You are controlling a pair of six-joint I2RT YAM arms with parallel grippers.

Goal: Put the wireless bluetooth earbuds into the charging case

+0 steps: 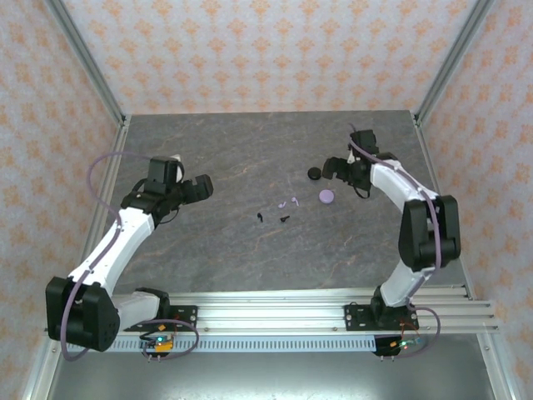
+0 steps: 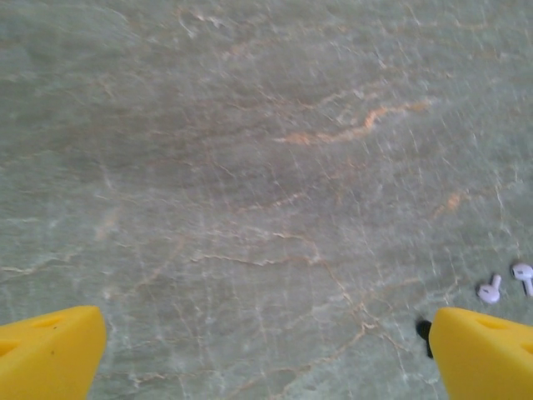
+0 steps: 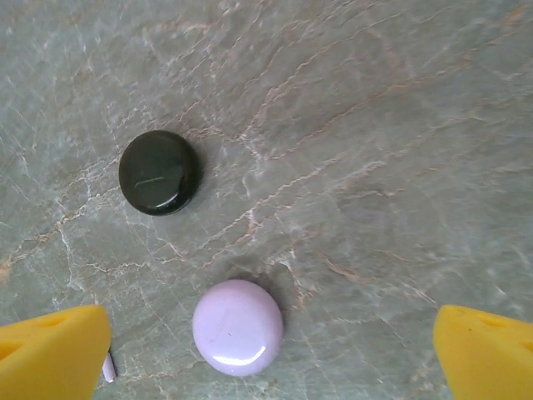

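The 2 lavender earbuds [image 2: 489, 291] lie on the worktop [image 2: 250, 167] just ahead of 1 finger of the left gripper [image 2: 266, 358]. 1 stem slants away from it, the other back toward it. Both grippers are released and hold nothing. The black case [image 3: 238, 327] sits ahead of the right gripper's [image 3: 271, 354] fingers — probably your next grasp, so descend centred and close squarely across it.

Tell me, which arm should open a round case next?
The right gripper. It hangs open right beside the lavender case and black case, both shut. The left gripper is open too, but far across the table.
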